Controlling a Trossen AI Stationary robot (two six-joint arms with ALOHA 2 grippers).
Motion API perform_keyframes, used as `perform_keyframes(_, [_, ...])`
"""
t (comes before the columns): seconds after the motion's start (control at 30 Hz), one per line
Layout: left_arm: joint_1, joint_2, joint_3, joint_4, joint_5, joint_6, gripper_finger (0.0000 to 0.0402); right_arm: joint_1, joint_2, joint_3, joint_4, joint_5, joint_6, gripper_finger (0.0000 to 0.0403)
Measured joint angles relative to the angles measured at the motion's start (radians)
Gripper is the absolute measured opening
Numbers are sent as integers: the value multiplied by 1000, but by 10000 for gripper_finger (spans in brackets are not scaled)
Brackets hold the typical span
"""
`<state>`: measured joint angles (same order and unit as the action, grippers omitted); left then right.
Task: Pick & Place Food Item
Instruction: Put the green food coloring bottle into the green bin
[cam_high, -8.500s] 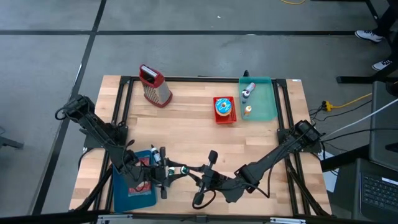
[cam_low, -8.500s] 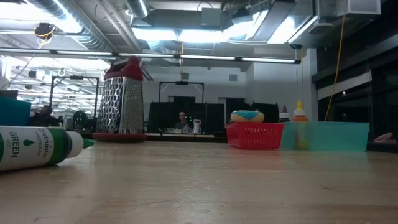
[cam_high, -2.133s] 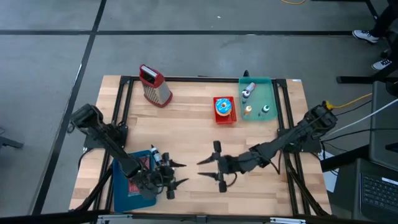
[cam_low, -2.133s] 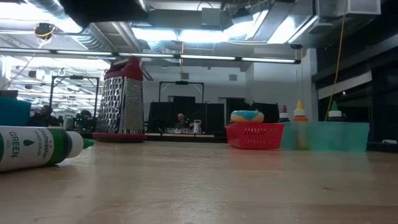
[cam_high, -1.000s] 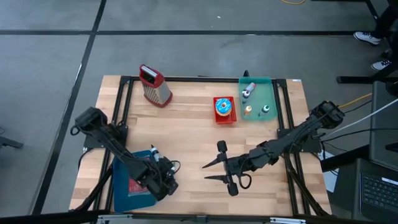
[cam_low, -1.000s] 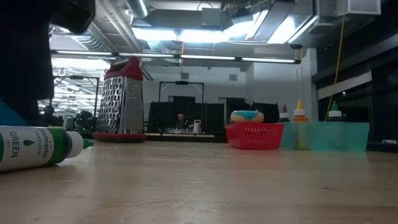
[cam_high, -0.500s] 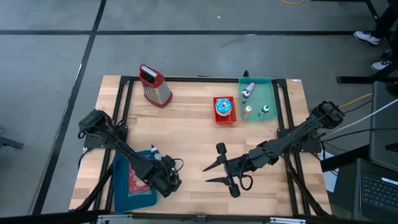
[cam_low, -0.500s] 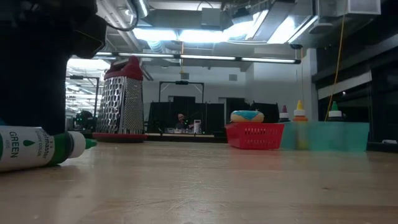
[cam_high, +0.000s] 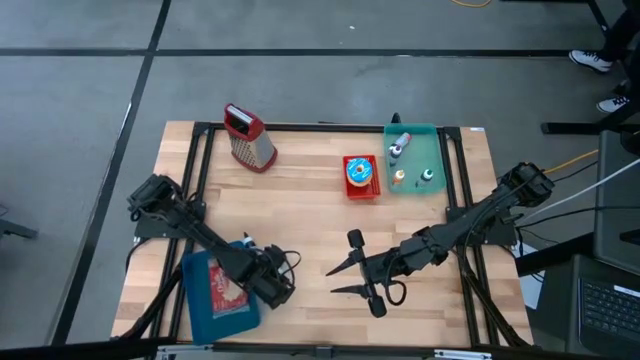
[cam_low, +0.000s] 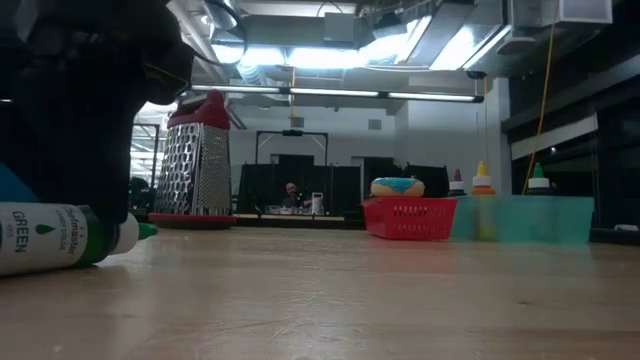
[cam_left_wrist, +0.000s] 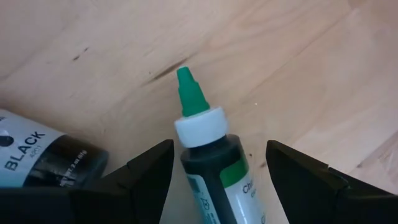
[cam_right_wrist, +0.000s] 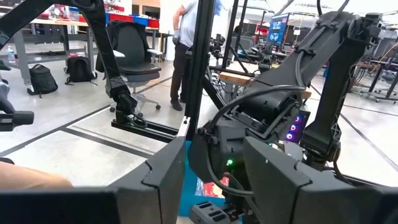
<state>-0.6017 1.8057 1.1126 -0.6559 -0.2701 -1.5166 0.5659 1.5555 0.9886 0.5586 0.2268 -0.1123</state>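
A green-capped bottle (cam_left_wrist: 211, 155) marked GREEN (cam_low: 55, 240) lies on its side on the wooden table, near the front left. My left gripper (cam_left_wrist: 217, 149) points steeply down over it and is open, with one finger on each side of the bottle's neck and neither touching. A black-labelled bottle (cam_left_wrist: 40, 163) lies just beside it. In the high view the left gripper (cam_high: 277, 286) hides the green bottle. My right gripper (cam_high: 334, 279) hovers level above the table's front middle, open with nothing between its fingers, pointing at the left arm.
A blue tray (cam_high: 215, 290) holding a red packet lies at the front left beside the left gripper. Along the far side stand a metal grater (cam_high: 248, 138), a red basket with a donut (cam_high: 361, 175), and a teal bin (cam_high: 415, 160) holding small bottles. Bare wood lies between.
My left gripper has moved downward, coming over the green bottle, which lies where it was. In the low view the dark arm now hangs above the bottle. The left gripper's jaws have opened wider.
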Motion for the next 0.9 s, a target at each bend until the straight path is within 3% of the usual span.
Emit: perform_keyframes(0.9, [86,-2,-2,-27,110,174,251,0,0,0,1,0,22,165])
